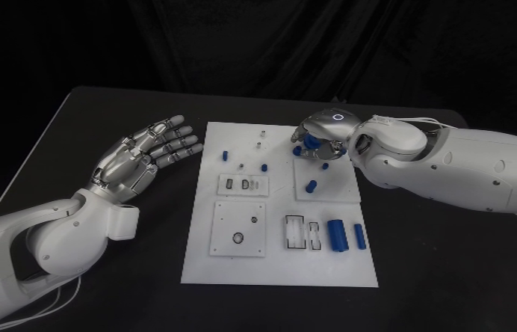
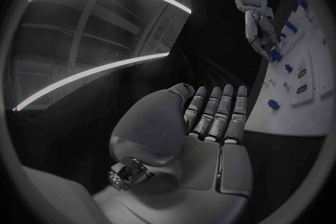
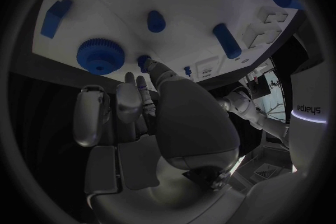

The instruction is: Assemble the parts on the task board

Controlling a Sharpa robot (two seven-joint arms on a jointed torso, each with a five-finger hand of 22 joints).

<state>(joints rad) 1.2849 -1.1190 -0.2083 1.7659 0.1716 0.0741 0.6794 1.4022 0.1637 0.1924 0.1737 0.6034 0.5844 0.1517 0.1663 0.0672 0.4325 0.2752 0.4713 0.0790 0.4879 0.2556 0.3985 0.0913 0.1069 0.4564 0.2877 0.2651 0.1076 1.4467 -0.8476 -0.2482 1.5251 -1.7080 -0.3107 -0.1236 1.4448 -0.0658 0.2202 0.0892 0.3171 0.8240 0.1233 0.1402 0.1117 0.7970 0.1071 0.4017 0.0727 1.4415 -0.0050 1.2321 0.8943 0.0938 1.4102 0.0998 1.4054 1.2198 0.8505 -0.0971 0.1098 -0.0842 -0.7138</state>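
black surface carries your task board. right hand sits at the far edge, fingers touching a small blue part, grip unclear, likely to seat it. left hand waits beside, fingers apart, holding nothing.

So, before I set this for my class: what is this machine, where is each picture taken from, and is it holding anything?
It is a robot with two white arms ending in silver hands. One picture looks down from its head; the two round ones come from cameras at each wrist. On the black table lies a white task board with small blue parts. The left hand is held open beside the board, holding nothing. The right hand is over the board's far end, its fingers touching a small blue part; whether it is actually gripped is unclear.
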